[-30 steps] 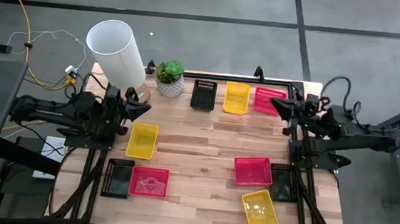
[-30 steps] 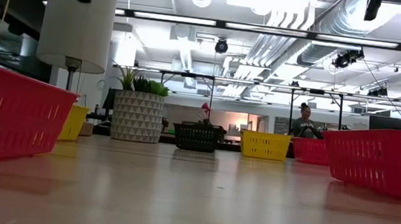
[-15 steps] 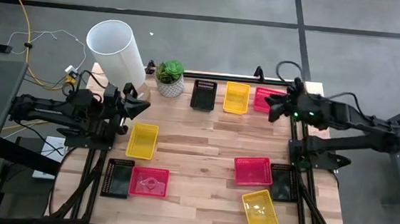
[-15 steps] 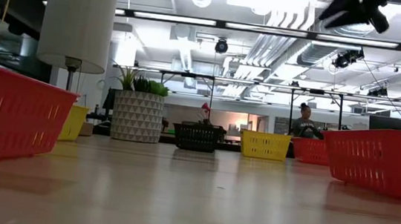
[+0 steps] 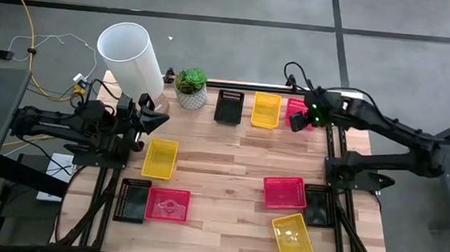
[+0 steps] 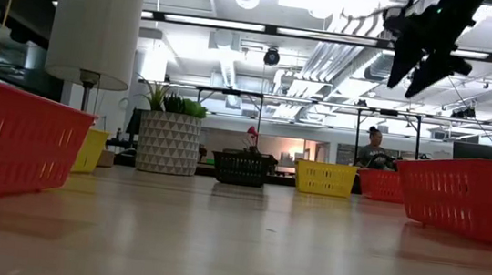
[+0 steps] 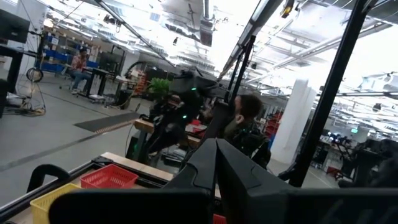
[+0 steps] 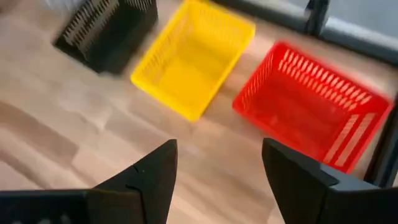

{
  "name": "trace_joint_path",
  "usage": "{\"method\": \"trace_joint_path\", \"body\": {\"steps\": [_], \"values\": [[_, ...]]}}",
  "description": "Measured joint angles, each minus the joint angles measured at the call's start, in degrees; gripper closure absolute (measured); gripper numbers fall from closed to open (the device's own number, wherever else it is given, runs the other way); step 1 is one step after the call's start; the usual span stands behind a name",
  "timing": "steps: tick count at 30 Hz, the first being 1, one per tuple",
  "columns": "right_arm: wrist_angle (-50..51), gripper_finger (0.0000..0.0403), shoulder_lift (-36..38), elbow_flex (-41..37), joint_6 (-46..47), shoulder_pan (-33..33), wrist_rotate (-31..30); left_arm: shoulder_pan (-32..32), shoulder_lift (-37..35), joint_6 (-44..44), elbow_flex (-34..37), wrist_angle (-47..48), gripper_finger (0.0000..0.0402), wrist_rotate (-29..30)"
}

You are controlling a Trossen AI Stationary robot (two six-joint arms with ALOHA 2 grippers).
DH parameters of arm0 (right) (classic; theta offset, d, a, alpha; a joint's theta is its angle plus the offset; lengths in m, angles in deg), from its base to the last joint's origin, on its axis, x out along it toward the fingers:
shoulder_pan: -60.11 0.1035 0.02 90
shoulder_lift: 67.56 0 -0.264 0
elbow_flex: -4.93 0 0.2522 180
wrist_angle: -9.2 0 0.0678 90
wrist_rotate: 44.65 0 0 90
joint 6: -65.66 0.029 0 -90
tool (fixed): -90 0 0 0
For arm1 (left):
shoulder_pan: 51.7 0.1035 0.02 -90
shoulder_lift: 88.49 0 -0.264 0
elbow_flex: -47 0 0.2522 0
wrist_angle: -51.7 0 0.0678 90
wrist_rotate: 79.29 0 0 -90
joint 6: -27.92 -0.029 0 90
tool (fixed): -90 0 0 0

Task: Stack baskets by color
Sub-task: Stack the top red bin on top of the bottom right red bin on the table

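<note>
Swinging in from the table's right edge, the right gripper [image 5: 299,121] now hangs above the back row with its jaws spread wide and empty. Left to right from the plant [image 5: 190,81]: black basket [image 5: 229,106], yellow basket [image 5: 266,109], then the red basket [image 8: 314,112] just under the gripper, long axis left-to-right. The left gripper [image 5: 159,119], closed and empty, waits left of the plant, much farther off. Nothing blocks the red basket.

Readable text: none in any view.
Baskets [image 5: 266,110]: plain mesh, no labels or numbers that can be made out.
White cylinder [image 5: 130,56]: blank surface.
Room behind the worktop [image 5: 230,159]: signs, if any, too small to read.
</note>
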Motion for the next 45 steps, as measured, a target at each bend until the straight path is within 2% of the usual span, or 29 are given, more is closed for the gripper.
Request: {"method": "trace_joint_path", "body": {"steps": [4, 8, 15, 20, 25, 31, 33, 37, 41, 45], "values": [[1.76, 0.0180, -5.38, 0.02, -3.11, -6.06, 7.18, 0.00, 0.00, 0.04, 0.00, 0.00, 0.0401, -0.02], [2.49, 0.0180, -12.42, 0.02, -14.67, -9.65, 9.49, 0.00, -0.02, 0.48, 0.00, -0.02, 0.0401, -0.02], [4.14, 0.0180, -23.89, 0.02, -30.90, -12.65, 7.08, 0.00, -0.02, 0.48, 0.00, -0.02, 0.0401, -0.04], [3.36, 0.0183, -29.78, 0.02, -36.70, -12.82, 0.95, -0.02, -0.02, 0.48, 0.00, -0.02, 0.0401, -0.04], [0.81, 0.0201, -34.49, 0.02, -40.06, -12.83, -0.72, -0.02, -0.02, 0.48, 0.00, -0.02, 0.0401, -0.04], [-2.27, 0.0253, -38.90, 0.02, -40.55, -12.81, -1.66, -0.02, -0.02, 0.48, 0.00, -0.02, 0.0401, -0.04], [-2.42, 0.0288, -39.69, 0.02, -41.02, -12.81, -1.06, -0.02, -0.02, 0.48, 0.00, -0.02, 0.0401, -0.04], [-0.82, 0.0383, -39.83, 0.02, -41.65, -12.80, -0.53, -0.02, -0.02, 0.48, 0.00, -0.02, 0.0401, -0.04], [2.53, 0.0395, -37.39, 0.00, -40.88, -11.47, -1.70, -0.02, -0.02, 0.48, 0.00, -0.02, 0.0401, -0.04], [4.16, 0.0401, -31.25, 0.52, -40.09, -9.35, -3.07, -0.02, -0.02, 0.48, 0.00, 0.34, 0.0401, -0.04]]}}
